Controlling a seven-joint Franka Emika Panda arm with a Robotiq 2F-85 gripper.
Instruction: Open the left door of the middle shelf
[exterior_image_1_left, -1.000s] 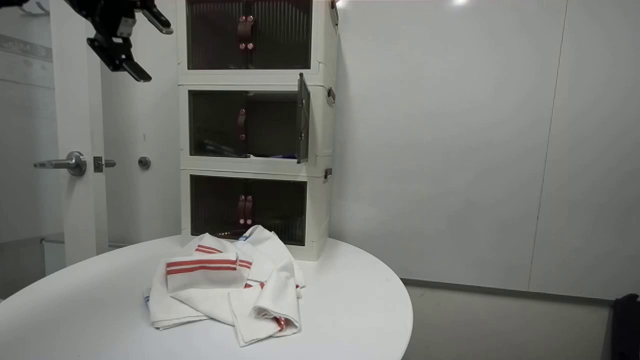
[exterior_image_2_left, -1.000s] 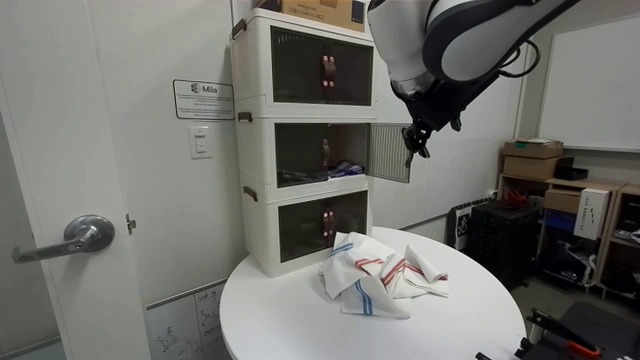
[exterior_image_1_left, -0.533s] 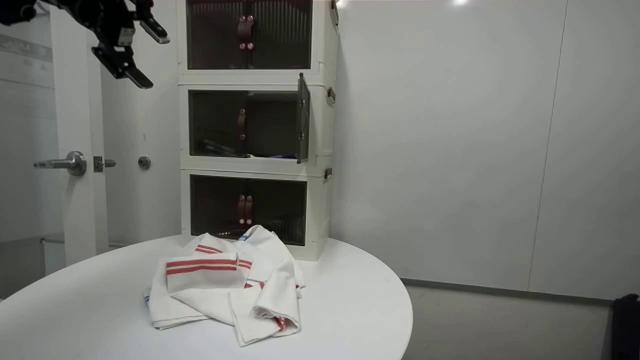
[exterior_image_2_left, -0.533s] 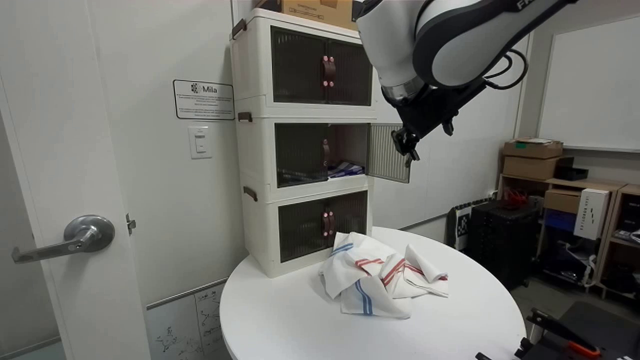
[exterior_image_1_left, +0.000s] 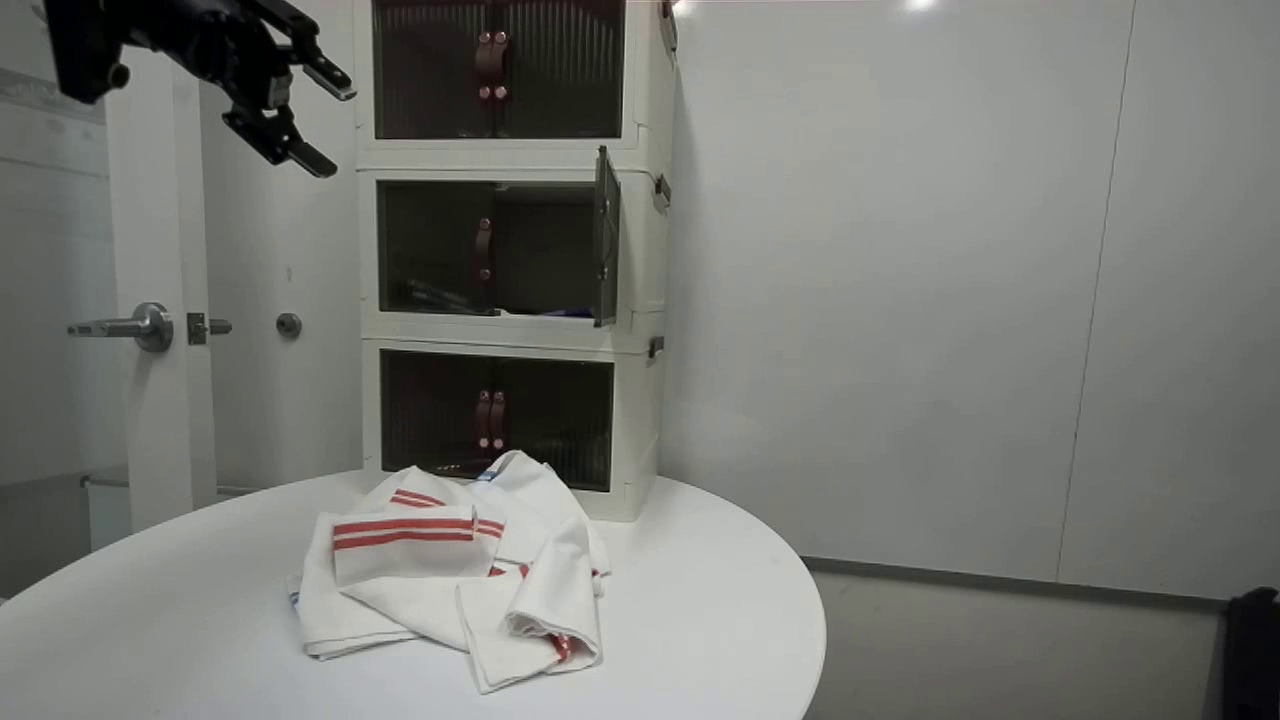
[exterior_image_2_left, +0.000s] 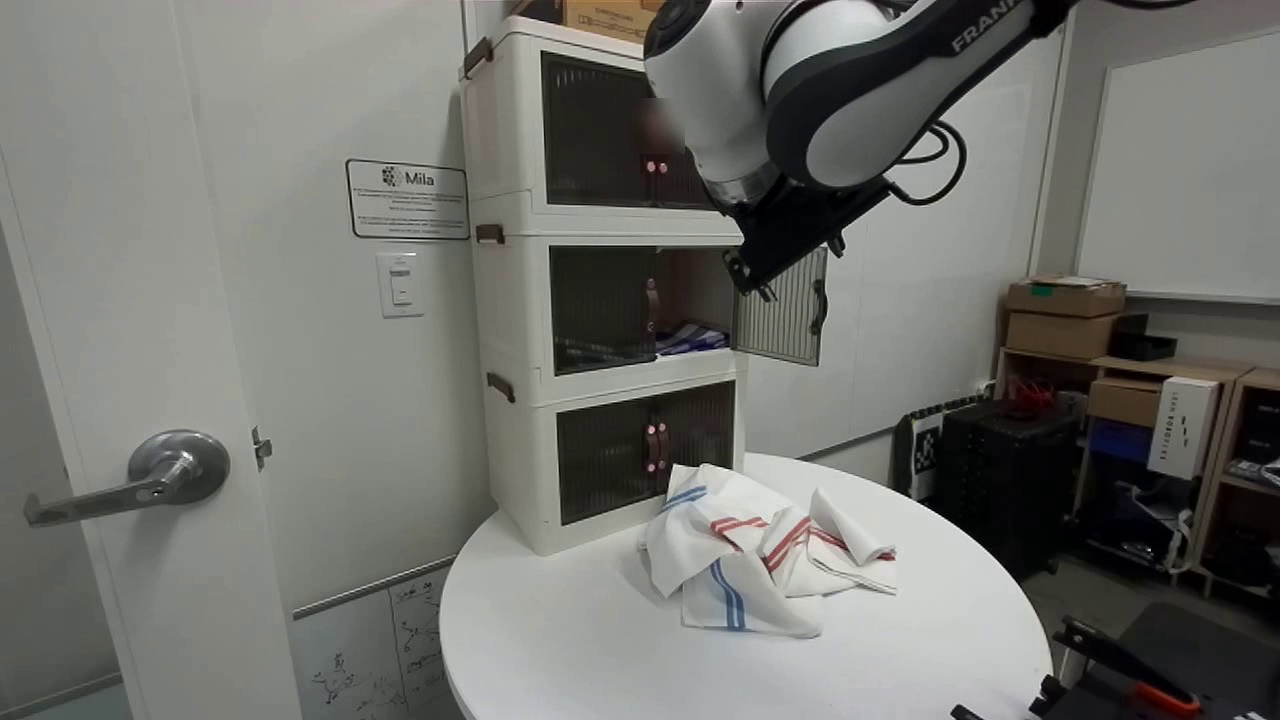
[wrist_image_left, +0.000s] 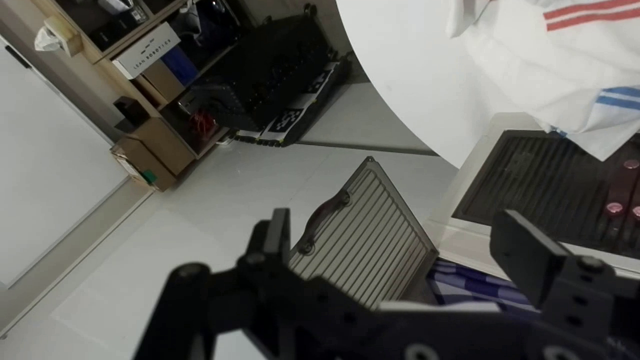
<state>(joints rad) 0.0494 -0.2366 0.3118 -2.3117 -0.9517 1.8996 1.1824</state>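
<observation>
We see the gripper (exterior_image_1_left: 336, 131) spread wide, grasping nothing, in front of the middle shelf (exterior_image_1_left: 450, 326).
Striped white cloth (exterior_image_2_left: 700, 540) lies below its front; its right door (exterior_image_2_left: 785, 325) juts outward, and we find its left door (exterior_image_2_left: 600, 305) closed across its left half.

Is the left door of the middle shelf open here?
No, in an exterior view the left door sits closed across its half of the middle shelf, while the right door stands swung outward.
</observation>
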